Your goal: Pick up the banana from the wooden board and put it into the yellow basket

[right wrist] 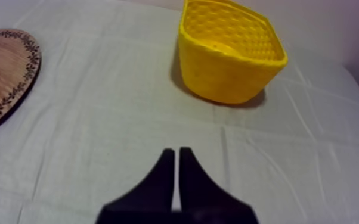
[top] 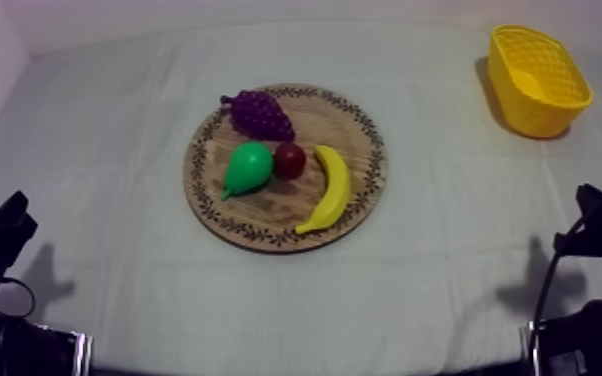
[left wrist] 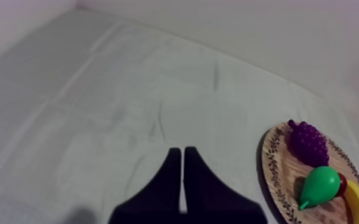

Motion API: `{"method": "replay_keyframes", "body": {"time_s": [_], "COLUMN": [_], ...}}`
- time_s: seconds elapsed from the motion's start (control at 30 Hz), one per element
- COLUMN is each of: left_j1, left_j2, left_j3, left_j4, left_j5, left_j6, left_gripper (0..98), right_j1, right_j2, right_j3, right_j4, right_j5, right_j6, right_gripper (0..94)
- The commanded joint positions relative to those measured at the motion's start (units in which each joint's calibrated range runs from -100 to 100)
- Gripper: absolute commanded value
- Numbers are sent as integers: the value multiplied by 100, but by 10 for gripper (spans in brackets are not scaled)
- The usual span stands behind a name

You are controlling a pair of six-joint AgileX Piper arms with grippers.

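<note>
The task has not started: the curved yellow plastic banana [top: 333, 188] lies on the round wooden board with a patterned rim [top: 357, 128], ahead of the right hand [right wrist: 176, 152] and off to its left. It sits on the side of the board nearer that hand. The yellow plastic lattice basket [right wrist: 223, 74] stands ahead of the same hand, slightly to its right and well apart from the board, with nothing visible inside it. Both hands sit low over the cloth-covered table [top: 445, 280]. Each has its black fingers pressed together in a narrow wedge and holds nothing. From the left hand [left wrist: 182, 152], the board lies ahead and to the right. The right arm looks the better placed for the first reach. It would need to open its fingers, travel forward and leftward, and come down across the banana's middle. It should keep clear of the small red fruit [top: 289, 160] just beside the banana, with the green pear [top: 247, 168] and purple bunch of grapes [top: 259, 113] beyond.
</note>
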Motion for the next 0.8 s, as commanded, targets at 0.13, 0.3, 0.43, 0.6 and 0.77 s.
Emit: {"method": "replay_keyframes", "body": {"time_s": [0.13,0.3,0.43,0.6,0.77], "left_j1": [-3,-3,-3,-3,-3], "left_j2": [-3,-3,-3,-3,-3], "left_j3": [3,3,3,3,3], "left_j4": [-1,-1,-1,-1,-1], "left_j5": [2,2,2,2,2], "left_j6": [8,8,8,8,8], "left_gripper": [1,1,1,1,1], "right_j1": [-389,-389,-389,-389,-389], "right_j2": [4,4,4,4,4], "right_j3": [4,4,4,4,4], "right_j4": [11,11,11,11,11], "right_j5": [73,73,73,73,73], "right_j6": [-140,-104,-98,-92,-92], "right_gripper": [4,4,4,4,4]}}
